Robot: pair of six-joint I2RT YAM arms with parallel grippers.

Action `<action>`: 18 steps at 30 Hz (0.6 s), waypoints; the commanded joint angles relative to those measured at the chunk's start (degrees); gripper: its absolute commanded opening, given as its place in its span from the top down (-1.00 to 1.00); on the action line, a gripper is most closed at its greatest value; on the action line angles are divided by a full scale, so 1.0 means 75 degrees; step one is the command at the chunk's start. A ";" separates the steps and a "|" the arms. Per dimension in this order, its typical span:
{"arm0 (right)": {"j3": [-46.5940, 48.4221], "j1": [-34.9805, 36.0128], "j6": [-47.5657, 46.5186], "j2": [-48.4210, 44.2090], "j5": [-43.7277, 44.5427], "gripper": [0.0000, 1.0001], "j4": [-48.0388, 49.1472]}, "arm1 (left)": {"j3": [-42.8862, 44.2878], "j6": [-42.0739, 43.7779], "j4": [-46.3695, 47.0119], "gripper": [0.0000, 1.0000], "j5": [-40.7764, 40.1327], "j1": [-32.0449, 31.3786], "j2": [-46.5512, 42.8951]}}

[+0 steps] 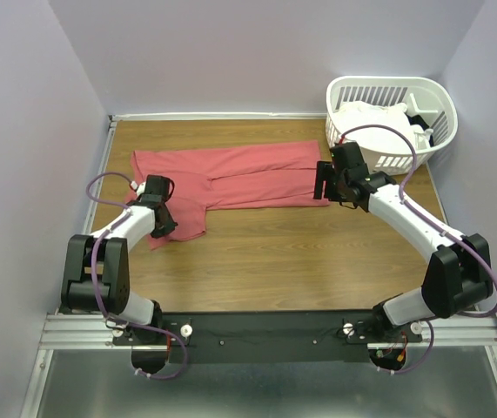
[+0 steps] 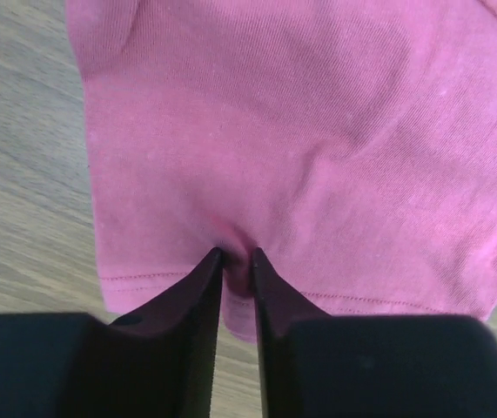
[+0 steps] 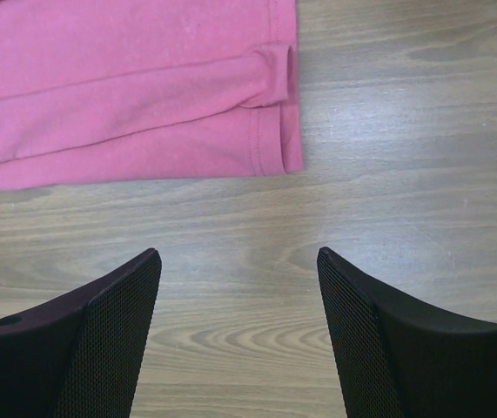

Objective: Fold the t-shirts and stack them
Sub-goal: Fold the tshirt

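**Coral t-shirt [image 1: 231, 174] mid-fold: left side pinched, right side not yet taken**

My left claw [image 2: 235, 254] is pressed almost together on a small pucker of the coral cloth. The pucker sits right at its fingertips, just inside the stitched hem. The rest of the shirt spreads out ahead of that claw, lying flat on the tabletop [image 1: 300, 252].

My right claw [image 3: 238, 254] stands spread wide and holds nothing, with bare wood beneath it. The shirt's doubled hem corner lies about straight ahead of it, near but apart from both fingers. Beyond this claw and off to its right, the white t-shirts [image 1: 379, 122] sit heaped in the laundry basket [image 1: 352, 91].

I judge we are on the first shirt's fold, with only one side secured. Next I would need to fold the pinched part in over the shirt with the left claw alone. The right claw should stay where it is meanwhile, so the cloth does not skew
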 commanded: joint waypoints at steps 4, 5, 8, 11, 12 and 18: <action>-0.0080 -0.0024 -0.0127 -0.0054 0.0238 -0.58 0.0127 | 0.0049 -0.0178 -0.0255 0.98 -0.0241 -0.0193 0.0278; -0.0080 -0.0023 -0.0139 -0.0019 0.0238 -0.58 0.0127 | 0.0316 -0.0143 -0.0326 0.98 -0.0311 -0.0193 0.0208; -0.0068 -0.0023 -0.0150 0.0040 0.0215 -0.58 0.0139 | 0.1172 0.0055 -0.0677 0.99 -0.0639 -0.0193 0.0230; -0.0068 -0.0023 -0.0174 0.0145 0.0180 -0.58 0.0139 | 0.2247 0.0254 -0.0923 0.99 -0.0932 -0.0193 0.0604; -0.0068 -0.0035 -0.0174 0.0192 0.0180 -0.57 0.0139 | 0.2531 0.0313 -0.0982 0.99 -0.1049 -0.0193 0.0745; -0.0057 -0.0023 -0.0209 0.0426 0.0110 -0.57 0.0151 | 0.4395 0.0665 -0.0844 0.99 -0.1366 -0.0193 0.2233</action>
